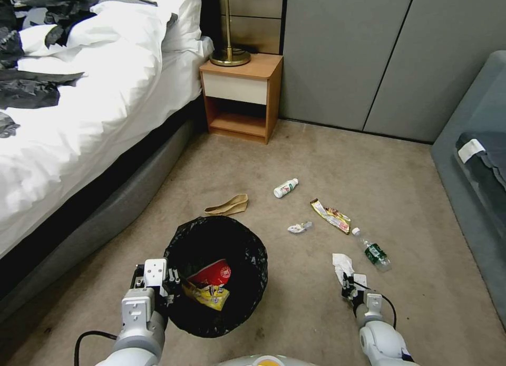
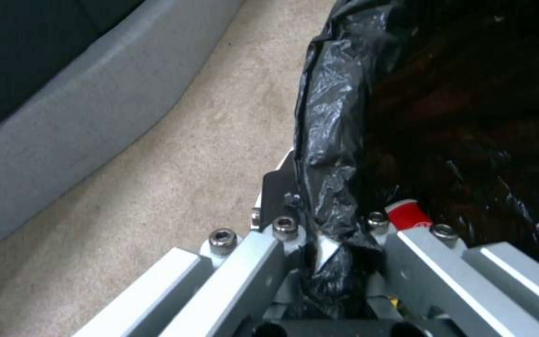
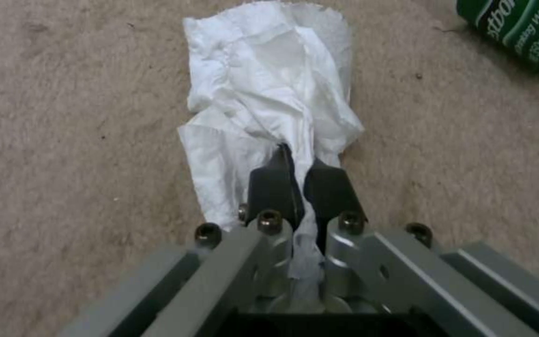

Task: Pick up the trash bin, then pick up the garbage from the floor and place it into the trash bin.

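Left gripper (image 1: 171, 287) was clamped on the trash bin (image 1: 253, 260) rim. Right gripper (image 3: 294, 164) had pinched the tissue (image 3: 269, 93) on the floor (image 1: 295, 302); next: lift, carry over bin, release.

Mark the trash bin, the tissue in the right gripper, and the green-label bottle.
trash bin (image 1: 252, 260): head view, black bag over the rim.
tissue (image 3: 269, 89): right wrist view, crumpled middle.
green-label bottle (image 1: 375, 252): head view, on the label.

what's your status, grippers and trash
Left gripper shut on trash bin rim. Right gripper shut on white tissue, at floor. Red carton already binned. Nothing in the way.
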Robot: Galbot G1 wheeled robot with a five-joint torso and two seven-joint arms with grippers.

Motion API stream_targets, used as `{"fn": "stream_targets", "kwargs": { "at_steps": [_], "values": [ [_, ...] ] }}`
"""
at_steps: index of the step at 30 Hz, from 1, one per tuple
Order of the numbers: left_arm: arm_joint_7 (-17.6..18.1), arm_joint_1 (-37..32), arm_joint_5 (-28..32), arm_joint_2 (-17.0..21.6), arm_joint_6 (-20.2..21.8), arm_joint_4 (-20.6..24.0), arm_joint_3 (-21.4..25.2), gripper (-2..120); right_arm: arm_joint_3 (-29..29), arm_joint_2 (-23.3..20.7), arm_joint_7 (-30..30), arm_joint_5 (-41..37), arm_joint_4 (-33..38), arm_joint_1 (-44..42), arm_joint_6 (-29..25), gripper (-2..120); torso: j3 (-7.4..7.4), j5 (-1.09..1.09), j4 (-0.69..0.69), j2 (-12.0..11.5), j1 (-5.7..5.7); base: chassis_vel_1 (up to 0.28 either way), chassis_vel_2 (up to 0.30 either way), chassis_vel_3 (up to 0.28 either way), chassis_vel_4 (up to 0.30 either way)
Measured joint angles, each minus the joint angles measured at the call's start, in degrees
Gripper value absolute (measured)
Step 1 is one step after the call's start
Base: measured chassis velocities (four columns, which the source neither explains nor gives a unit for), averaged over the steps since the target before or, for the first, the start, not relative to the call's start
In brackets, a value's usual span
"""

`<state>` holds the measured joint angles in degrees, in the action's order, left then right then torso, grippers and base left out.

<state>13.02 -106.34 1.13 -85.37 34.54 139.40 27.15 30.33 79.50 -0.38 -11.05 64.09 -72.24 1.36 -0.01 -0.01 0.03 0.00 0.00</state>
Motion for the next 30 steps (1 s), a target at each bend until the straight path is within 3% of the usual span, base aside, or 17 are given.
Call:
{"fn": "stream_targets", "kwargs": {
  "at_steps": [7, 14, 17, 19, 20, 21, 23, 27, 30],
  "values": [
    [0.0, 0.1, 0.0, 0.0, 0.0, 0.1, 0.0, 0, 0.0, 0.1, 0.3, 0.2, 1.4, -0.8, -1.0, 0, 0.01, 0.03, -0.03, 0.0, 0.01, 0.000, 0.000, 0.000, 0.000],
    [0.0, 0.4, -0.1, 0.0, -0.1, -0.3, -0.4, 0, -0.8, 0.2, 0.6, 0.4, 11.6, -4.8, -1.7, 0, 0.02, 0.00, -0.03, 0.0, 0.01, 0.000, 0.000, 0.000, 0.000],
    [0.0, 0.5, -0.1, 0.1, -0.1, -0.7, -0.4, 0, -1.7, 0.3, -0.5, -0.1, 21.0, -8.6, -4.8, 0, 0.02, -0.01, -0.04, 0.0, 0.00, 0.000, 0.000, 0.000, 0.000],
    [-0.1, 0.6, 0.0, 0.2, -0.1, -0.9, -0.6, 0, -2.4, 0.6, -5.0, -0.5, 31.0, -11.5, -10.3, 0, 0.01, 0.00, -0.03, 0.0, 0.01, 0.000, 0.000, 0.000, 0.000],
    [-0.1, 0.6, 0.0, 0.2, -0.1, -1.0, -0.8, 0, -3.1, 0.7, -11.1, -0.6, 39.0, -13.6, -15.5, 0, 0.01, -0.02, -0.01, 0.0, 0.00, 0.000, 0.000, 0.000, 0.000],
    [-0.1, 0.6, 0.0, 0.2, -0.1, -1.0, -0.8, 0, -3.1, 0.7, -11.1, -0.6, 39.0, -13.6, -15.5, 0, 0.01, -0.02, -0.01, 0.0, 0.00, 0.000, 0.000, 0.000, 0.000],
    [-0.1, 0.6, 0.0, 0.4, -0.1, -1.3, -1.2, 0, -5.4, 0.1, -22.3, -0.7, 49.3, -15.6, -22.8, 0, 0.01, -0.02, -0.02, 0.0, 0.00, 0.000, 0.000, 0.000, 0.000],
    [-0.1, 0.6, -0.1, 0.5, -0.1, -1.5, -1.9, 0, -9.6, -1.8, -31.0, -1.5, 56.7, -16.4, -24.0, 0, 0.01, -0.02, -0.02, 0.0, 0.00, 0.000, 0.000, 0.000, 0.000],
    [-0.2, 0.5, -0.2, 0.5, -0.1, -1.5, -2.4, 0, -12.4, -3.5, -34.3, -0.5, 56.5, -16.0, -23.5, 0, 0.01, 0.00, -0.03, 0.0, 0.00, 0.000, 0.000, 0.000, 0.000]
  ]
}}
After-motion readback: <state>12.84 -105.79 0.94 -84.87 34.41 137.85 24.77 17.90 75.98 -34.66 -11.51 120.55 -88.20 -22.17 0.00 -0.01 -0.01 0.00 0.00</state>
